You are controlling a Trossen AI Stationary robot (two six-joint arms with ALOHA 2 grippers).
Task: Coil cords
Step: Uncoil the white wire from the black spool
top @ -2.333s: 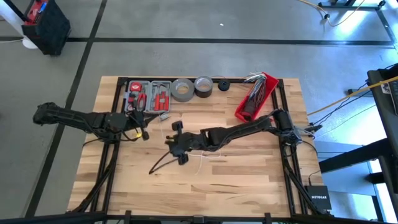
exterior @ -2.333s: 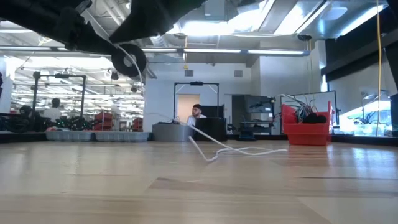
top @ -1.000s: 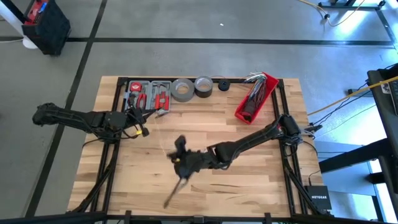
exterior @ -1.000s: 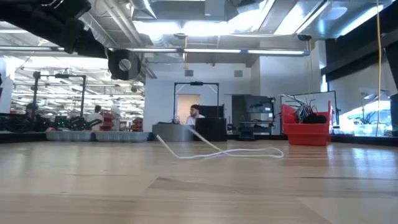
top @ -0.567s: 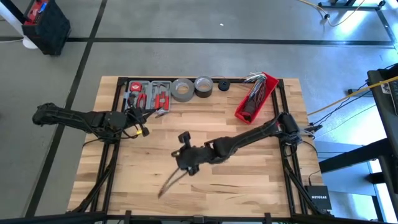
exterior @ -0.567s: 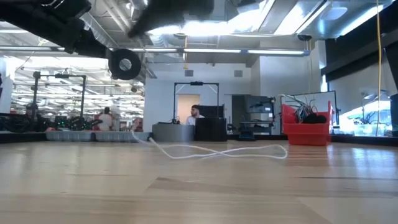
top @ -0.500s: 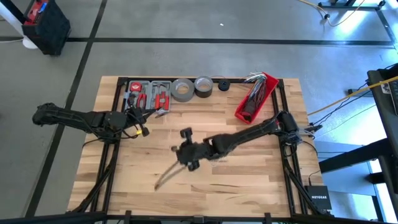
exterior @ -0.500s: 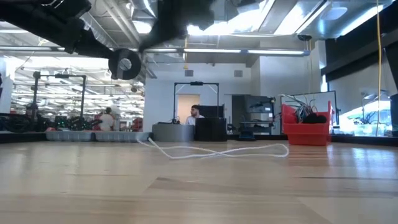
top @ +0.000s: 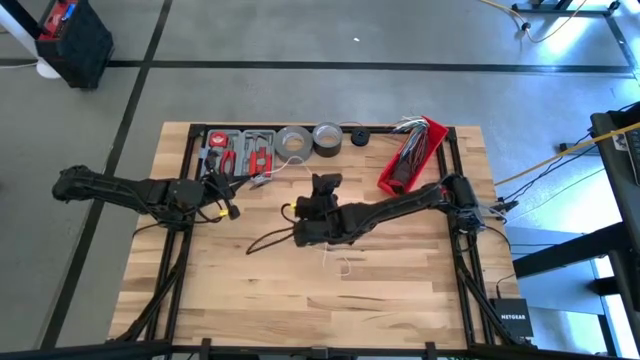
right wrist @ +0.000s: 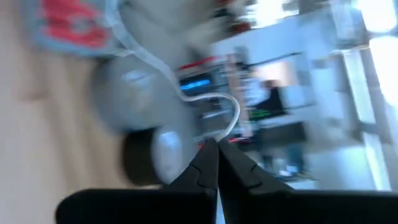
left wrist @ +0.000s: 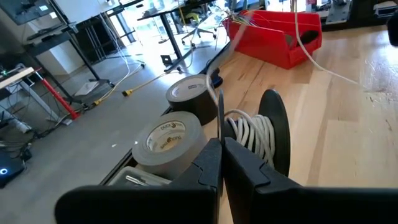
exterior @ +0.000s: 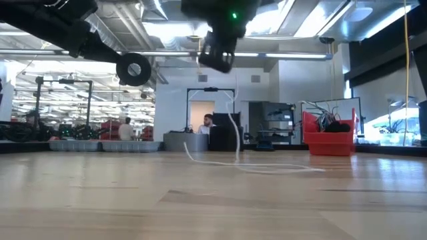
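Note:
A thin white cord (exterior: 235, 133) hangs from my right gripper (exterior: 220, 59), which is shut on it above the table's middle (top: 318, 188). The cord's loose length lies in curves on the wood (top: 343, 266). Another stretch leaves the fingers in a loop (right wrist: 227, 115) and runs off toward the table's left. My left gripper (top: 228, 208), over the left part of the table, is shut on a black spool (exterior: 133, 68) with several turns of cord wound on it (left wrist: 252, 134). My left gripper pinches the spool's near disc at its rim (left wrist: 219, 118) between both fingers, coming almost level from the table's left. The spool is lifted clear of the table, its axis about level. My right gripper pinches the cord (right wrist: 219, 138) between its two fingertips, pointing almost level toward the far edge. One stretch hangs slack below the fingers, and its lower part lies on the table (exterior: 267, 167).
Along the far edge stand a grey tool case (top: 238, 153), two grey tape rolls (top: 293, 143) (top: 327, 137), a small black thing (top: 359, 137) and a red bin of wires (top: 410, 155). Bare wood (top: 400, 300) lies near the front. People show in the room behind (exterior: 209, 122).
My right gripper has swung from the near middle toward the far edge and somewhat right. It has turned from pointing left at a slant to pointing almost level toward the far edge and stayed shut. The cord has come up with it: it now hangs from the fingers, and the loops on the table have shifted.

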